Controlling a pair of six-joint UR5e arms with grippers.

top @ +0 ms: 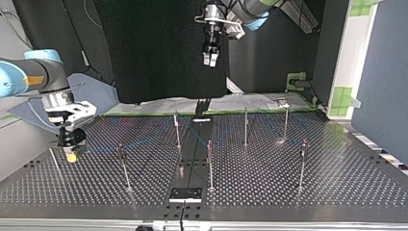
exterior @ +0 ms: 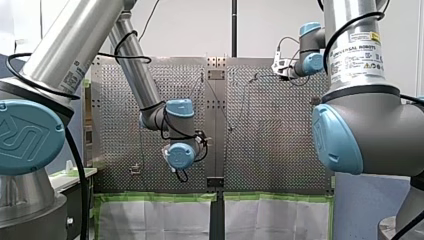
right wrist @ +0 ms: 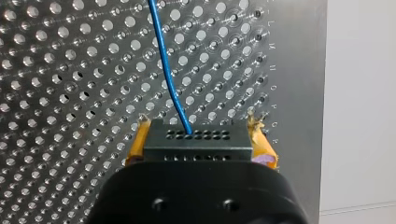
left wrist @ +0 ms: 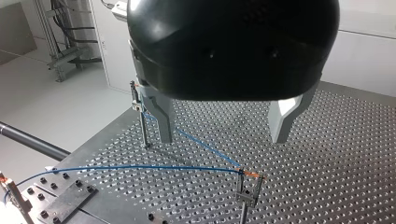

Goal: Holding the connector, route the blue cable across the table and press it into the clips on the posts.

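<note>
Right end effector (right wrist: 198, 145): its yellow pads are clamping the black connector (right wrist: 196, 136), low over the perforated surface (right wrist: 70, 93).
Cable (right wrist: 163, 60): one blue line is leaving the connector and running ahead across the holes.
Left end effector (left wrist: 222, 139): its fingers are standing wide apart, gripping nothing, and it is hanging high above the surface.
Beneath it: the cable is stretching between the tops of two posts (left wrist: 145, 133), then curving away.
Posts: seven are standing upright in the top view, well apart.
</note>
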